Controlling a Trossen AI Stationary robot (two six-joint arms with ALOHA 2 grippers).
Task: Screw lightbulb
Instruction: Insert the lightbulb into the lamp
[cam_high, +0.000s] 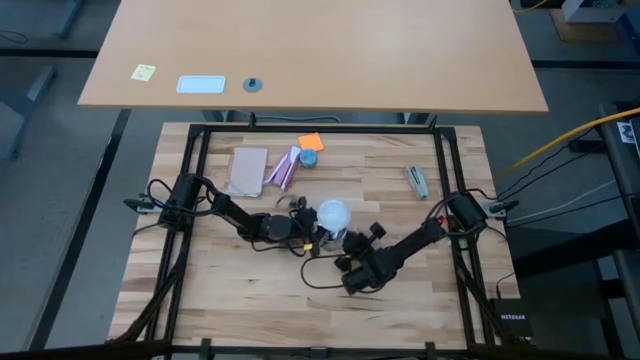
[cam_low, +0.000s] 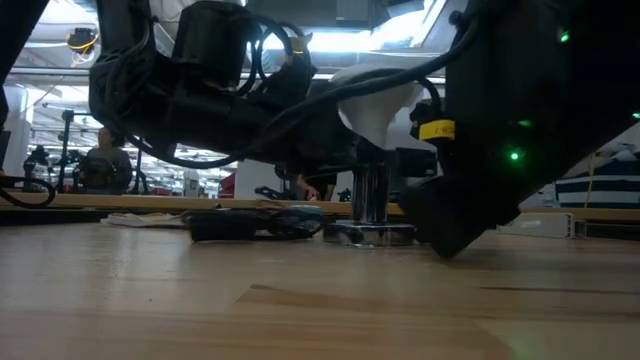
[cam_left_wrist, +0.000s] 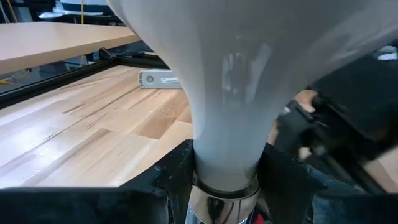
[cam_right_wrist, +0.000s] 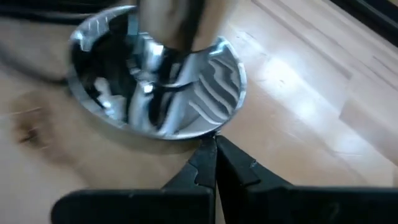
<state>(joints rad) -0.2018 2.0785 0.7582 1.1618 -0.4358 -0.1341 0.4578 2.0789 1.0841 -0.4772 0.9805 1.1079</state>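
Note:
The frosted white lightbulb stands upright, its narrow neck down in the metal stem of the round silvery socket, which sits flat on the table. My left gripper comes from the table's left and is part open, closed around the bulb's neck. My right gripper comes from the table's right, low on the table, shut, with its tips at the socket's rim. The socket's thin dark cord lies on the table. My left gripper pinches the bulb's narrow neck between its two fingers, just above the metal screw base. The fingers come level from the table's left. The bulb stands upright with its globe on top, on the socket's stem. My right gripper has its shut fingertips against the rim of the socket's disc, slanting down from the table's right. The socket rests flat on the table.
A pink-and-white packet, a tan card, an orange note and a small blue thing lie at the far middle. A metal tool lies at the far right. Bare wood lies toward the near edge.

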